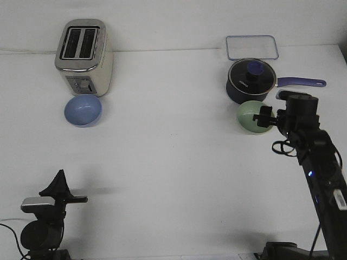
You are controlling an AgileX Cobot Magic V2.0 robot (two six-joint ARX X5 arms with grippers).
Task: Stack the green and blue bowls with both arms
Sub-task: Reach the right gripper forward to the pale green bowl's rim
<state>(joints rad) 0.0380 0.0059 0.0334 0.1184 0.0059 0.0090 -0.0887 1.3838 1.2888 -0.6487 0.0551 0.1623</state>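
Observation:
The pale blue bowl (83,110) sits upright on the white table, just in front of the toaster at the far left. The pale green bowl (248,117) is at the right, in front of the saucepan. My right gripper (264,117) is at the green bowl's right rim, and its fingers are open. My left gripper (59,177) is low at the near left with its fingers together in a point. It is empty and far from the blue bowl.
A silver toaster (84,56) stands at the back left. A dark navy saucepan with a lid (250,80) and a long handle stands right behind the green bowl. A clear rectangular lid (252,47) lies at the back right.

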